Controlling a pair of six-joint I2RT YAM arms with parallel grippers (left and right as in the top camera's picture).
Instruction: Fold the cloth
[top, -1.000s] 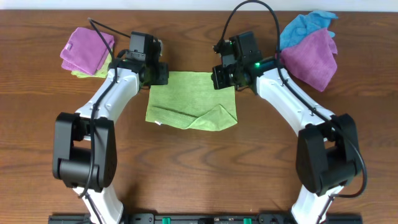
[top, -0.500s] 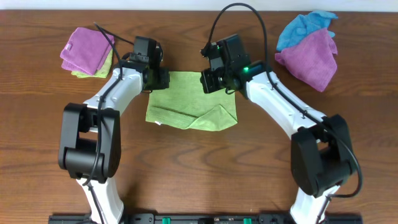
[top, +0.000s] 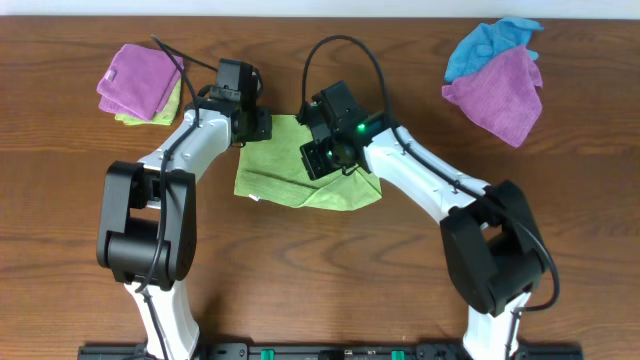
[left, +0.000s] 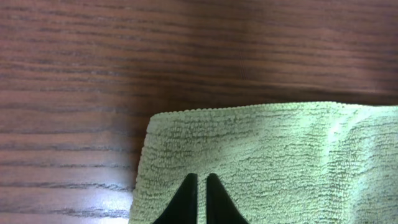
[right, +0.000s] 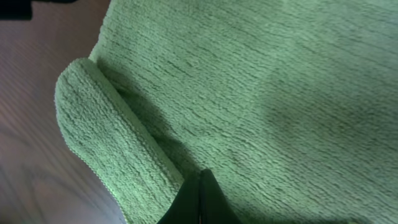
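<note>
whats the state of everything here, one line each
cloth, spread flat, one near corner folded in
left gripper, shut, tips on the cloth's corner
right gripper, shut, tips above the cloth
left purple cloth, folded
right purple cloth, crumpled
blue cloth, crumpled

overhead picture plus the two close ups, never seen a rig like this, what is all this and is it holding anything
These are two robot arms at a wooden table, each ending in a two-finger gripper. The wide picture comes from a fixed camera above. The close-ups come from a camera on each wrist, so the dark points at the bottom are that arm's own fingertips. A lime-green cloth lies in the middle, partly folded. Purple cloths sit far left and far right, with a blue cloth on the right. The right gripper looks shut above the lime-green cloth beside a rolled fold. The left gripper is shut near a corner, grip unclear.
</note>
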